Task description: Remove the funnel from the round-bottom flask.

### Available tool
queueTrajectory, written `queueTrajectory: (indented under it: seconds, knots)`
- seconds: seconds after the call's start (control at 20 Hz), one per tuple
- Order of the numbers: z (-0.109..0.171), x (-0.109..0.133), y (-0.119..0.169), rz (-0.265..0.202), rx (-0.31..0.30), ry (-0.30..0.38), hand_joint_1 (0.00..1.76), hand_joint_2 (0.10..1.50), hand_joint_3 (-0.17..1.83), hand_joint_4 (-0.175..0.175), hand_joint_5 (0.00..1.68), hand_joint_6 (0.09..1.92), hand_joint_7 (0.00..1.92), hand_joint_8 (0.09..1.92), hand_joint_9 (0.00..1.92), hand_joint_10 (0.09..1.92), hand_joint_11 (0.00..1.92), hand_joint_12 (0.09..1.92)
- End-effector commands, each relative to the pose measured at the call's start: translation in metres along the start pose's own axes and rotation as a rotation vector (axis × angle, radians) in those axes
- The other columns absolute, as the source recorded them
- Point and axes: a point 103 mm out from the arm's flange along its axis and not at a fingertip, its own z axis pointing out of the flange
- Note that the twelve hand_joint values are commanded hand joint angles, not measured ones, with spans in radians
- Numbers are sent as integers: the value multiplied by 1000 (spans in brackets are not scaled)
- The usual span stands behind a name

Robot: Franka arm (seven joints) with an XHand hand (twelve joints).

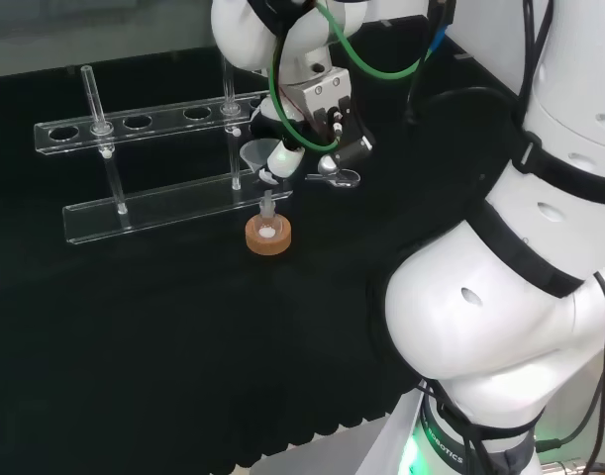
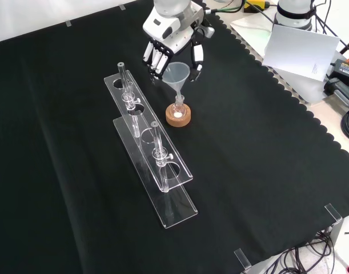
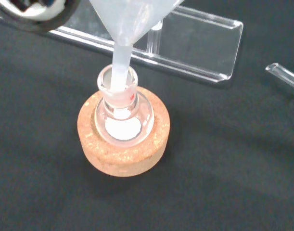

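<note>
**My hand at the funnel, stem still in the flask neck**

In the front view my hand (image 2: 173, 44) reaches down from the top edge, fingers (image 2: 154, 59) on one side of the one funnel (image 2: 177, 75) and my thumb (image 2: 197, 57) on the other. They are bent in around its cone, and from these views I cannot tell whether they actually press the rim or only bracket it. In the head view the funnel (image 1: 259, 154) sits just beside my fingertips.

The wrist view shows the funnel (image 3: 125, 29) with its stem going down into the neck of the one round-bottom flask (image 3: 121, 115), so it is not yet out. The flask sits upright in a single cork ring (image 3: 123, 144), and a patch of white shows at its bottom.

Beside the flask in the front view stands one clear rack (image 2: 151, 157), built of two long tiers with round holes. I count two clear support posts on it, one (image 2: 125, 85) near my hand and one (image 2: 157, 149) farther along. Everything stands on the black cloth (image 2: 265, 171).
</note>
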Motion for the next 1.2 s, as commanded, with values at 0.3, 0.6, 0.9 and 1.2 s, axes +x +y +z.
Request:
queueTrajectory:
  seconds: [0.3, 0.6, 0.9, 1.2]
  knots:
    - [-40, 3, -18, 6, -48, -42, 843, 712, 589, 24, 910, 700, 822, 677, 1031, 420, 586, 1254]
    - [-64, -3, -25, 29, -68, -58, 842, 712, 590, 28, 924, 708, 809, 678, 1027, 417, 586, 1254]
    - [-85, -23, -27, 64, -96, -66, 841, 712, 592, 28, 927, 712, 802, 683, 1021, 415, 585, 1254]
    - [-102, -37, -19, 77, -128, -74, 846, 715, 594, 27, 929, 715, 798, 687, 1019, 415, 584, 1254]
